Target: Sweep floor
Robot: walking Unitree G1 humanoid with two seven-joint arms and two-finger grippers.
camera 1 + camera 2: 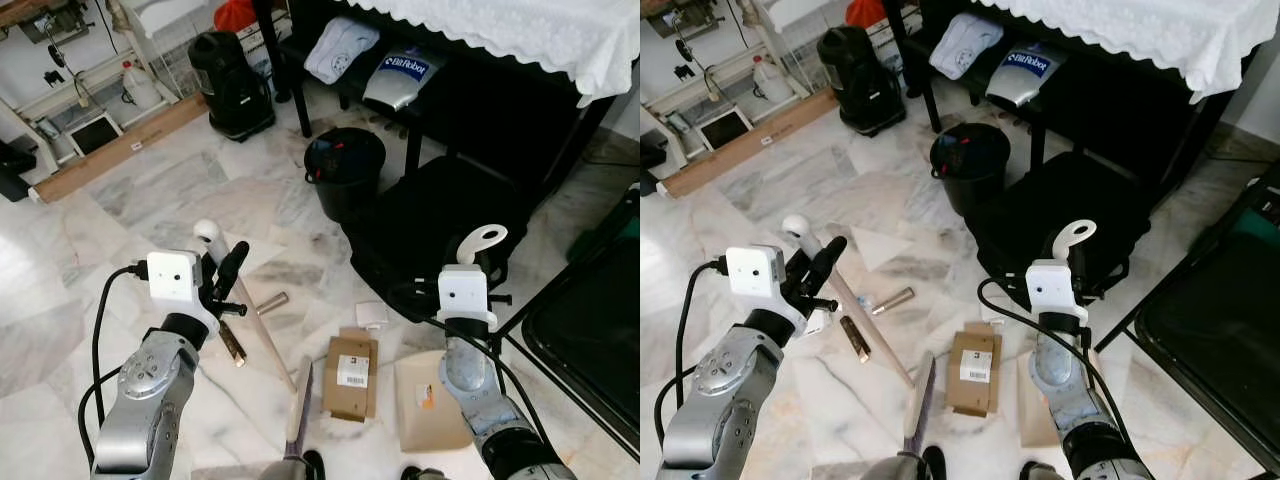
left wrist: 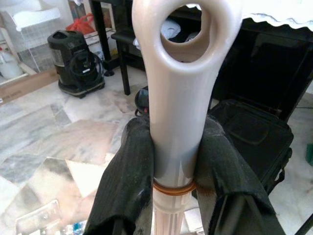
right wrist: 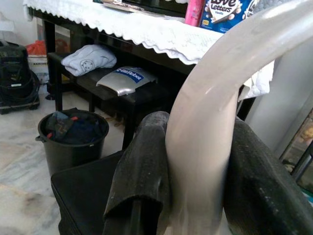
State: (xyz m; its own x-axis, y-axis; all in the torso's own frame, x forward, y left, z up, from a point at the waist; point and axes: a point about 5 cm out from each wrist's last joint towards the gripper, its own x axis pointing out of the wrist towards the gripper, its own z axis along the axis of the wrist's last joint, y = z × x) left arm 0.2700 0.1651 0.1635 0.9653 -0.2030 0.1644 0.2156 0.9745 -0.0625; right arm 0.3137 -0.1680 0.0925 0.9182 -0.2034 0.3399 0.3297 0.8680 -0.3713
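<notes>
The left claw (image 1: 228, 275) was pressed onto the broom handle (image 2: 178, 112) just below its hanging eyelet, one black finger (image 2: 128, 181) on each side of the shaft. The handle ran from that claw down toward 5 o'clock, ending at the brush head (image 1: 299, 400) lying flat on the marble floor (image 1: 150, 190).

The right claw (image 1: 482, 262) was clamped on the dustpan handle (image 3: 215, 107), again close under its eyelet. The dustpan (image 1: 428, 400) rested on the floor at 6 o'clock from that claw.

Debris lay between the two tools: a cardboard box (image 1: 350, 375), a small white scrap (image 1: 371, 314) at 12 o'clock from it, and two metal tubes (image 1: 272, 302) near the broom shaft. A black bin (image 1: 344, 170) stood at 12 o'clock from the debris.

Handling assessment: both handles appeared to be smooth, glossy, rigid plastic and probably light. A smooth shaft may rotate or slip within the pads under sideways load. Gripping near the eyelet gives reach but poor leverage at the brush head, so strokes should be short. The box looked light; the tubes would likely roll.
</notes>
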